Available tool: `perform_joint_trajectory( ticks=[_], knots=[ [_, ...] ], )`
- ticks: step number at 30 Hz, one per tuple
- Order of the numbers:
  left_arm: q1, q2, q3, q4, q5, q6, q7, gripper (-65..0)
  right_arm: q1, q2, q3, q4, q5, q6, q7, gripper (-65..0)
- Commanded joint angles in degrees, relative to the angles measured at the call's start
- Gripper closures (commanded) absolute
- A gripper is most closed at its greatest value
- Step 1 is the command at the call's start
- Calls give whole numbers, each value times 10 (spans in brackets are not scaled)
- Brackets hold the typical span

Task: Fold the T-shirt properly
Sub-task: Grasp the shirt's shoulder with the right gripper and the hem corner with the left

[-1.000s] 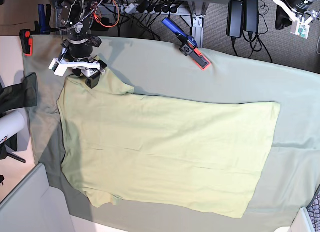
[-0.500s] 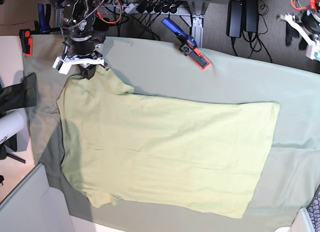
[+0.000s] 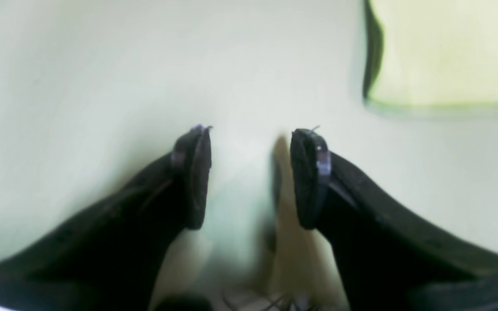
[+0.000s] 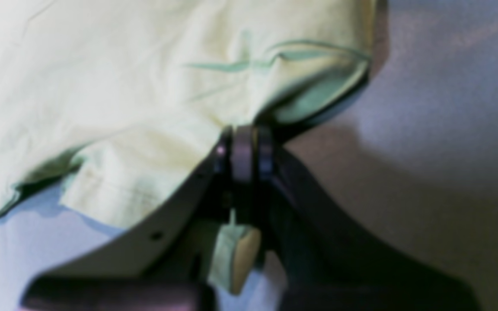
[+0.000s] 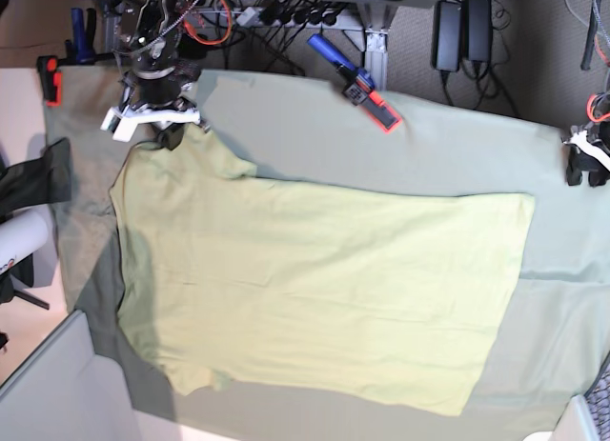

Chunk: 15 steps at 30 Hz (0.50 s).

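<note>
Two arms are at work over the table, and they stand far apart. The T-shirt (image 5: 315,289) lies spread flat across the grey-green cloth (image 5: 457,146) that covers the table, one layer, not yet folded, with its sleeves toward the left and its hem toward the right.

At the far left, the right gripper (image 5: 170,129) sits at the tip of the far sleeve. Its wrist view shows the jaws pressed together with a pinch of pale yellow fabric between them, the sleeve edge puckered and lifted a little off the cloth where it is held. I take that grip on the sleeve as the start of a fold: hold the corner, then carry it inward over the body of the shirt.

The left gripper (image 5: 583,165) is out at the right edge of the table, well apart from the shirt's hem. Its wrist view shows the two black fingers (image 3: 309,177) standing apart over bare cloth with nothing between them, and a corner of the shirt off to one side. It looks placed to come in for the hem corner on the far right, so both ends of that long edge can be moved together.

A blue and orange clamp (image 5: 357,84) lies at the far edge, seemingly there to keep the cloth from sliding.
</note>
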Motion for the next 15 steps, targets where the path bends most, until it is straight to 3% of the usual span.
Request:
perform_joint_trajectory(
  ticks=[1,8,15],
  knots=[
    [-21,-9,1,-13,-22,-16,2,-332,-2,2,-1,3,-2,6,-12,0],
    [-91,-5,27,-84,-90,-69,35,-332,-3,1,-1,3,-13,6,-12,0],
    [-91,14,90,-85,-88,-73,39,-332,-3,2,-1,3,-21,6,-12,0]
  ],
)
